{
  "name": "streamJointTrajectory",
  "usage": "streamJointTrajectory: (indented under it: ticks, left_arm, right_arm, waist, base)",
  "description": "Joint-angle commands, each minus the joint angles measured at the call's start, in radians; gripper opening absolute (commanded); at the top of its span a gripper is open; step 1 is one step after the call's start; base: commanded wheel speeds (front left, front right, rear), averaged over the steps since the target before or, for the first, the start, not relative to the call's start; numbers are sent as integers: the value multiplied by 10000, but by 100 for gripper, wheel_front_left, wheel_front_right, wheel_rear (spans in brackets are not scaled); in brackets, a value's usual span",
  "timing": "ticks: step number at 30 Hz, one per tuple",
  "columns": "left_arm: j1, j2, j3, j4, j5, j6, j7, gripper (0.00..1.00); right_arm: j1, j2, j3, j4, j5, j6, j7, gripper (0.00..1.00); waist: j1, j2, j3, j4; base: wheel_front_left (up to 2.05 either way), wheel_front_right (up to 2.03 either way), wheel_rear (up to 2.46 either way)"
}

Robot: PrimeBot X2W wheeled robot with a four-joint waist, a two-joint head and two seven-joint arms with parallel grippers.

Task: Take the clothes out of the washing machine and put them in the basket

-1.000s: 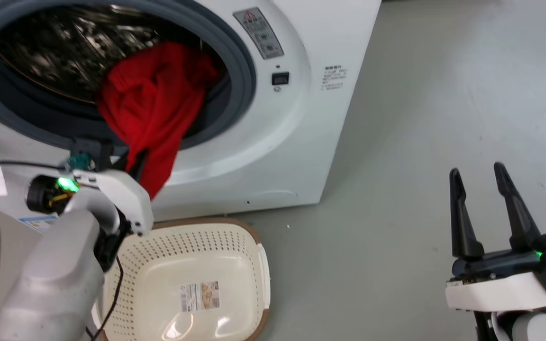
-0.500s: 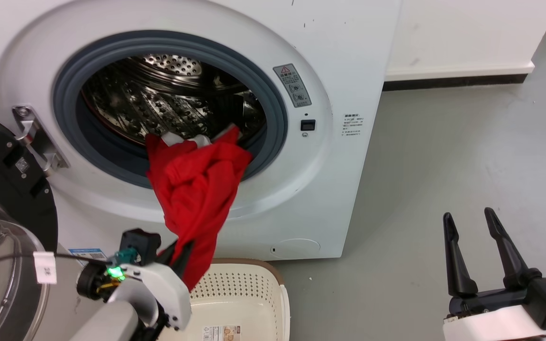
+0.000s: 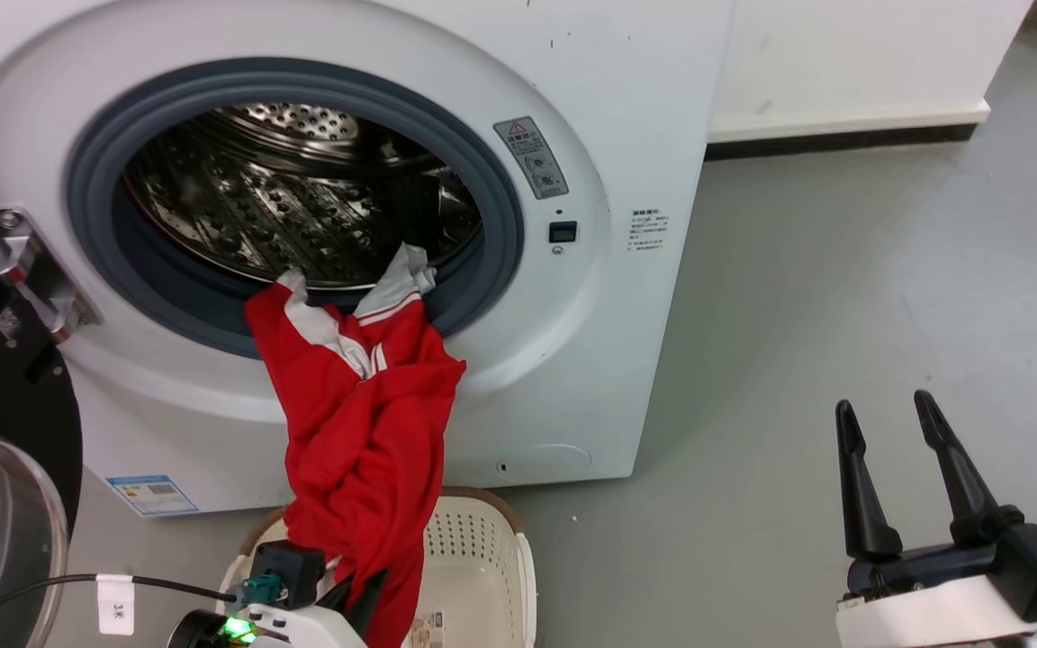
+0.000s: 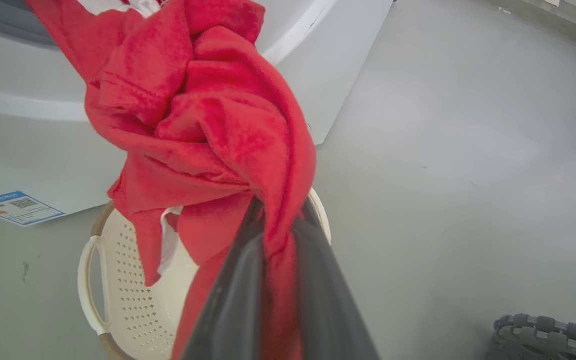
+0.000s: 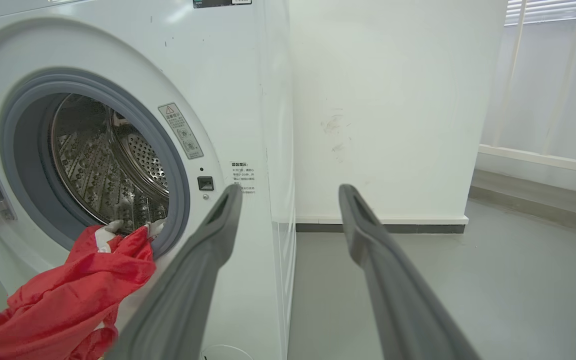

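And out it comes! The clothes [image 3: 365,423], bunched in the porthole a second ago, now trail down the front of the washing machine [image 3: 626,135], with only the white-striped end still draped over the grey rim [image 3: 500,234]. The left hand [image 4: 280,225] is clamped on the lower folds, just above the basket [image 3: 482,549]. The right hand [image 3: 883,405] waits well aside, fingers apart, holding nothing. One more pull should free it, I'd say.
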Motion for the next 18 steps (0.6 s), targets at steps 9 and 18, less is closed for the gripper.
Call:
streamJointTrajectory:
  ticks: [9, 18]
  left_arm:
    - [-794, -467, 220, 1814, -261, -251, -339, 0]
    - [-2251, -1052, 534, 4427, -648, -638, -650, 0]
  right_arm:
    - [-1050, 5, 101, -273, 55, -7, -21, 100]
    - [-2077, 7, 42, -452, 274, -7, -21, 100]
  waist:
    - [1, 0, 1805, -715]
    - [1, 0, 3495, -1218]
  base:
    - [0, 0, 0]
    - [0, 0, 0]
